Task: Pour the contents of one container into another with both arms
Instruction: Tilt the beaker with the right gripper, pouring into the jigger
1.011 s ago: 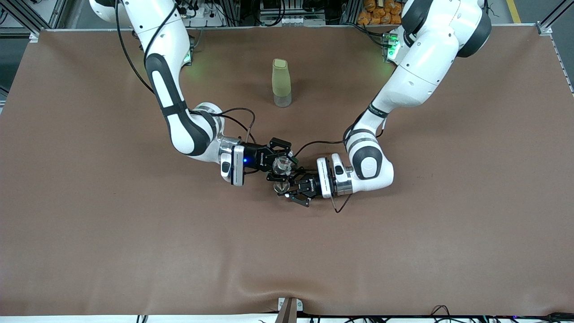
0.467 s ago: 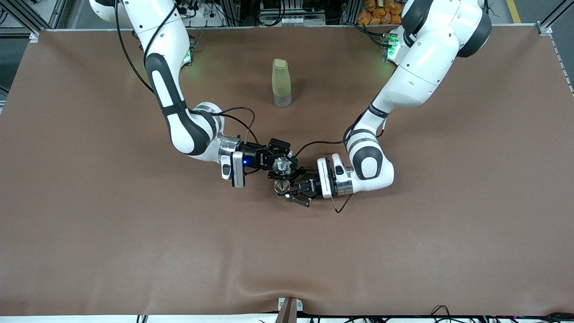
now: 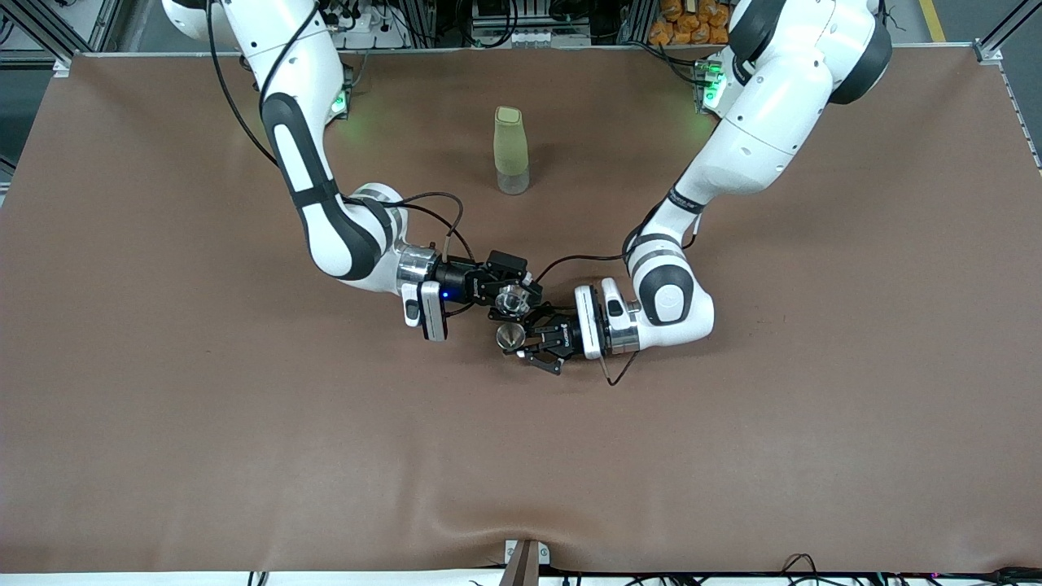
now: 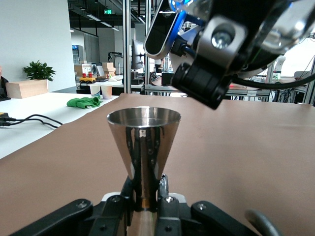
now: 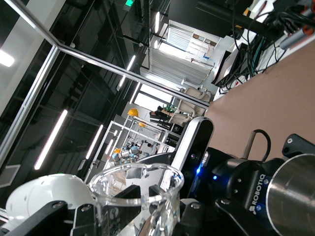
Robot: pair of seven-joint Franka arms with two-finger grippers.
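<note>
steel jigger (image 3: 510,334) sits clamped upright in the left gripper (image 3: 521,340), while the right gripper (image 3: 509,298), clenched on a clear glass (image 3: 511,300), has rolled further over in the last second, bringing the glass's mouth just above the jigger; pouring looks imminent.

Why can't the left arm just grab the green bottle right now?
Probably not as things stand: the left end effector is shut on a metal cup, so it has no free grip. The green bottle stands alone on the table, nearer the bases, with nothing around it.
</note>
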